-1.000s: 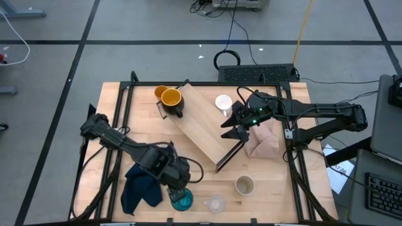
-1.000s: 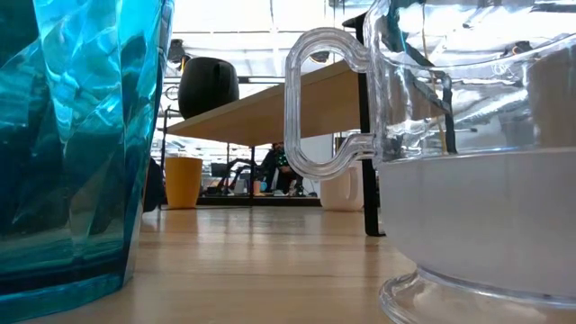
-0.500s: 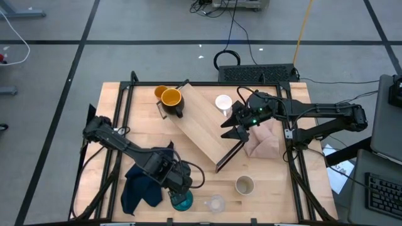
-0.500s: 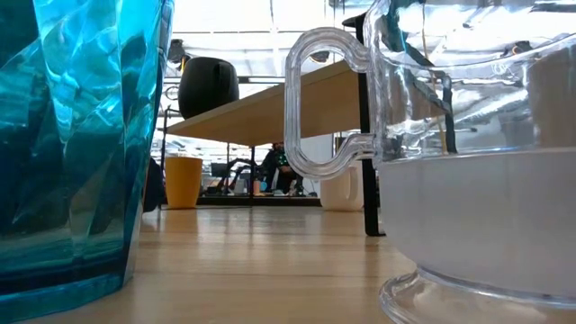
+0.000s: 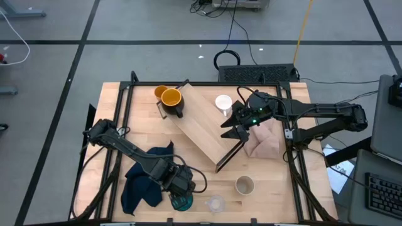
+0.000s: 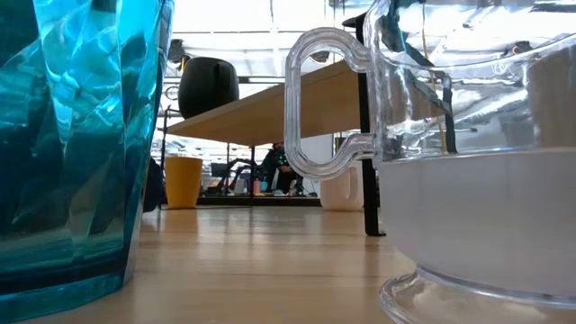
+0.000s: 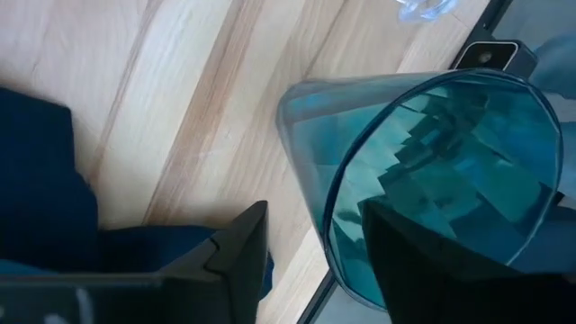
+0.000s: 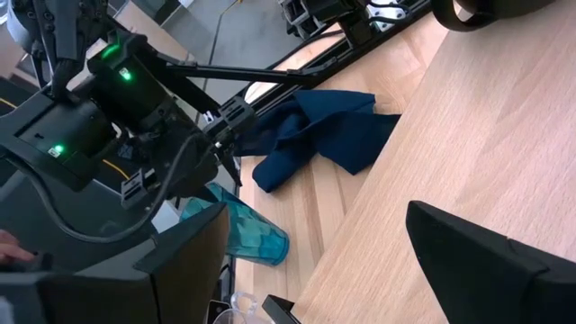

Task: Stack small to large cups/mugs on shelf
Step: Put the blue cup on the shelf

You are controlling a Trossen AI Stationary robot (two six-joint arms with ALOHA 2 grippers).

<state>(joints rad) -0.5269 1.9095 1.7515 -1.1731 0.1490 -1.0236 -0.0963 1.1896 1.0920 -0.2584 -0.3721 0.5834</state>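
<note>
Two tools in play: left tool (image 5: 179, 186), fingers spread astride the teal tumbler (image 5: 181, 200) rim at the bench's (image 5: 207, 172) near edge, could tip it if closed off-centre; right tool (image 5: 236, 123) waits spread over the shelf (image 5: 201, 125).

A robotics lab. Grey floor with black tape lines (image 5: 81, 43), loose cables (image 5: 235, 31), framed wooden worktable (image 5: 144, 129), keyboard (image 5: 383, 191) lower right.
</note>
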